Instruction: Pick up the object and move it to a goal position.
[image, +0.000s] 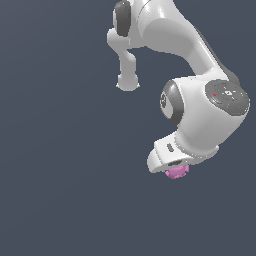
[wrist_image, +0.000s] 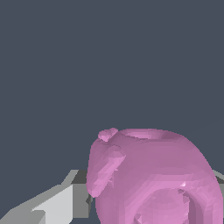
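Pink lumpy object (image: 176, 172) – between pincer (image: 175, 167) fingers (wrist_image: 57, 203), seemingly pinched, under white arm (image: 200, 120)

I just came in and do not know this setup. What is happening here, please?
A white robot arm in a simulation is working on a small pink lumpy object. In the exterior view the object sits right under the arm's tool, mostly covered by it. In the wrist view the pink object fills the space next to one gray finger, so the tool is around it. Whether the fingers are already pressing on it cannot be told. The surroundings are plain dark gray, and no goal marker is visible.
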